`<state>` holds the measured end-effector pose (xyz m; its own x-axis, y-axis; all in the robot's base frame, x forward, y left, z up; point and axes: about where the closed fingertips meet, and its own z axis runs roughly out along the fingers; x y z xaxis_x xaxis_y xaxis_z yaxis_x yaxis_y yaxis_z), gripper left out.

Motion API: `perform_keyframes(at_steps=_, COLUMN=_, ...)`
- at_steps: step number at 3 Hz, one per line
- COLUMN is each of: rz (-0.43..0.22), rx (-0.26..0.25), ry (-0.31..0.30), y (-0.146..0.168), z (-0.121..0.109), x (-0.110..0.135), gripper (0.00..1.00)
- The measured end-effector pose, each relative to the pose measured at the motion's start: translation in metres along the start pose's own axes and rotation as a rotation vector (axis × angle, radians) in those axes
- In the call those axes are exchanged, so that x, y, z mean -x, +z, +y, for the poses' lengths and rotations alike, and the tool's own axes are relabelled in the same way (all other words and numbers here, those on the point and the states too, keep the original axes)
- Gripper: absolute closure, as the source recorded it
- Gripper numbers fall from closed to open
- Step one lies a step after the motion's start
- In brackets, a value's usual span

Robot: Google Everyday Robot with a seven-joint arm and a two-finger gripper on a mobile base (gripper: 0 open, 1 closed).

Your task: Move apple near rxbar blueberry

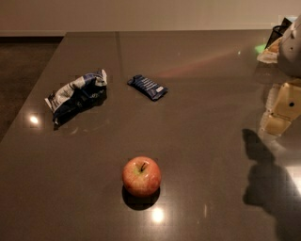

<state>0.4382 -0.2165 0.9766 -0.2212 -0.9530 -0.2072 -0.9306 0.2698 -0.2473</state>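
Cut off at the right edge: gripper (281, 113), seen only as pale cream blocks, one with a small dark dot, hanging well above the table (202, 141) below a grey rounded piece of arm (292, 47). Partly out of frame, and hard to read. No telling whether the jaws are apart or together. Well apart from everything else on the table.

Hard to make out in the far right corner: some clutter (273, 44), something dark, something pale, and a green patch beside it. Also cropped by the frame.

Dark grey-brown table, glossy, with small bright light spots near the front and at the left. Broad dark shadow (268, 183) across the right front part. Darker floor (23, 61) off past the left edge; plain light wall (141, 14) along the back.

Near the front, a little left of centre: apple (141, 176), red with yellowish patches, upright, stem on top, own shadow just under it. Farther back, well apart from it: bar (147, 87), flat, dark blue with pale stripes, lying at a slant. Left of the bar, not touching it: crumpled blue-and-white bag (77, 95), lying on its side.
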Motion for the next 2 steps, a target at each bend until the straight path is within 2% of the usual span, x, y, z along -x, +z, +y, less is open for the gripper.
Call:
perform_keyframes(at_steps=1, rz=0.0, rx=0.0, ry=0.0, y=0.0, z=0.0, x=0.0, gripper=0.0)
perform_keyframes(at_steps=2, rz=-0.036, rx=0.046, ry=-0.021, y=0.005, z=0.013, x=0.004, gripper=0.0)
